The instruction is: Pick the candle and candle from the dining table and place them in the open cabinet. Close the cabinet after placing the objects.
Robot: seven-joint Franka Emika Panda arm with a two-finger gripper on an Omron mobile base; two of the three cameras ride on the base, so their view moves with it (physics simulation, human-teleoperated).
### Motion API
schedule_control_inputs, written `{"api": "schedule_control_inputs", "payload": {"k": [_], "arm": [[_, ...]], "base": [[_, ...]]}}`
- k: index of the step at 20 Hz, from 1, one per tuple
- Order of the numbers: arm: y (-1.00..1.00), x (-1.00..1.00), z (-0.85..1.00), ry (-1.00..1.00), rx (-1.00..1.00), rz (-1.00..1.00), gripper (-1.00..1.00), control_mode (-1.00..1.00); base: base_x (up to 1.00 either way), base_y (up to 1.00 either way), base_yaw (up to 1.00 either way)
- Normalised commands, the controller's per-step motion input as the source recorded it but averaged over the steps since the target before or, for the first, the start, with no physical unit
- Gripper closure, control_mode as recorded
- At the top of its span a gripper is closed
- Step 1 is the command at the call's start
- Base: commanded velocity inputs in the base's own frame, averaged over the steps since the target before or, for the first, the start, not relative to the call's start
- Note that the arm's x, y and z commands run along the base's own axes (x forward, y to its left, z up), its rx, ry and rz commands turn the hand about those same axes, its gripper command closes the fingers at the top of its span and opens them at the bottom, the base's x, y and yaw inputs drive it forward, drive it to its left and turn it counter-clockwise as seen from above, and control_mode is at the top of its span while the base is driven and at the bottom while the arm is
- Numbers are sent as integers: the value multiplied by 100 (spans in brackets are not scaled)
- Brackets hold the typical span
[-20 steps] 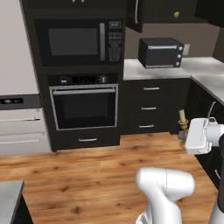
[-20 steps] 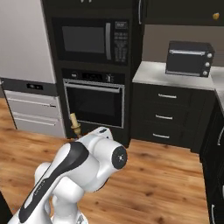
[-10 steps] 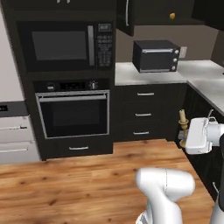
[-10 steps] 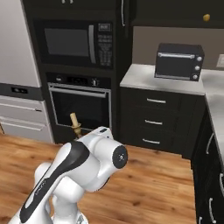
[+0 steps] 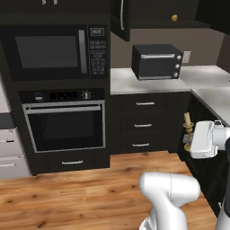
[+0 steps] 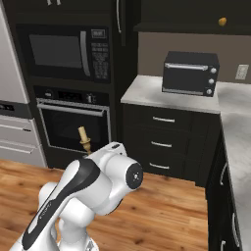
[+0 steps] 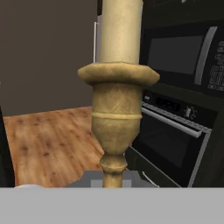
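Left base view | base nearer counter | gripper [image 5: 189, 140] still holds candle [image 5: 187, 123]

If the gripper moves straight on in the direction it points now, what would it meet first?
Probably the fridge front, which lies behind the taper candle the gripper holds. Depth is unclear, so bare wood floor may come first.

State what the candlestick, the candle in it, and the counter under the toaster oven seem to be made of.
Candlestick: looks like dull brass or turned wood, tan and mottled, matte.
Candle: seemingly wax, smooth plain cream.
Counter: seemingly polished stone, pale grey and speckled.
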Motion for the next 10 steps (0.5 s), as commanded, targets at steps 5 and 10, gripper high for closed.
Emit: {"api": "schedule_control_inputs", "payload": {"k": [5, 10], "arm": [[0, 0, 0, 0, 0, 0, 100, 100], [0, 0, 0, 0, 0, 0, 100, 100]], "base": [[53, -43, 0], [56, -38, 0]]}}
